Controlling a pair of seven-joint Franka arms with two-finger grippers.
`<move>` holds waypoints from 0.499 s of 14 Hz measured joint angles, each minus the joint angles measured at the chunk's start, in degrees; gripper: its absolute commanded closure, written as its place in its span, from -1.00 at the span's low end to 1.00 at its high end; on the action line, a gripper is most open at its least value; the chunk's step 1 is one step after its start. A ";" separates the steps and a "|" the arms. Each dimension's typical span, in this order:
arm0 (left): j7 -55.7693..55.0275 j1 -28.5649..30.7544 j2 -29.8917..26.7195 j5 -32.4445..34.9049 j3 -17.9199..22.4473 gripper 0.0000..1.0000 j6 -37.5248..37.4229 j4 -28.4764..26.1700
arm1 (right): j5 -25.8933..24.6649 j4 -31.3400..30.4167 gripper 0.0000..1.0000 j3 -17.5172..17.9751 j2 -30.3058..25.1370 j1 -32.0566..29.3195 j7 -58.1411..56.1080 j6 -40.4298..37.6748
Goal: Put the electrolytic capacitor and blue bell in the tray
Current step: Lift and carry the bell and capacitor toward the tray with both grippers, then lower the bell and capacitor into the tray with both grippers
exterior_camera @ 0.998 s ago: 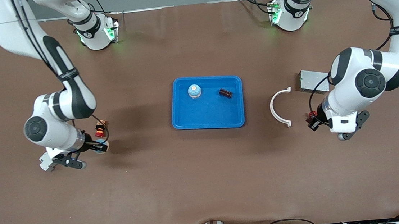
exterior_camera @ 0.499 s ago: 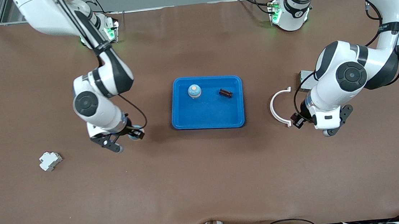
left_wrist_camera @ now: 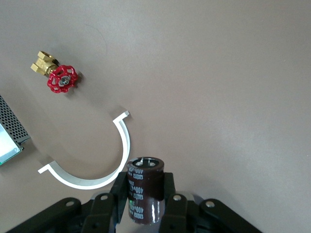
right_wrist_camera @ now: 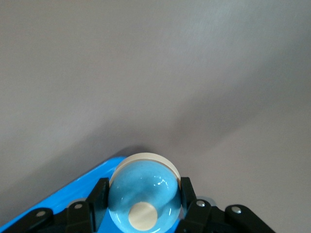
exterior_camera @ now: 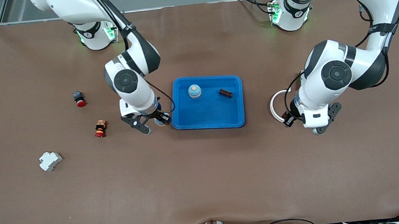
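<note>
Each gripper clamps a part — left gripper [left_wrist_camera: 145, 196] a capacitor [left_wrist_camera: 144, 188], right gripper [right_wrist_camera: 144, 196] a half-cropped blue bell [right_wrist_camera: 144, 195].

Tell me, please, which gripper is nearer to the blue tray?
Right. The right gripper, holding a blue bell, hangs just beside the tray; the left gripper is over the white clamp.

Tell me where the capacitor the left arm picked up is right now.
The capacitor is shut between the left gripper fingers, over the white curved bracket toward the left arm's end of the tray.
</note>
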 measured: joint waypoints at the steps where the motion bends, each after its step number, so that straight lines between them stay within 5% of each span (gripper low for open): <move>1: 0.00 0.02 0.09 0.00 0.01 1.00 0.00 0.00 | 0.00 -0.06 1.00 -0.01 0.02 1.29 2.00 0.45; 7: -3.48 -1.08 0.43 -0.03 -0.02 1.00 0.04 0.12 | -1.16 -0.08 1.00 -0.20 3.38 7.20 12.79 2.71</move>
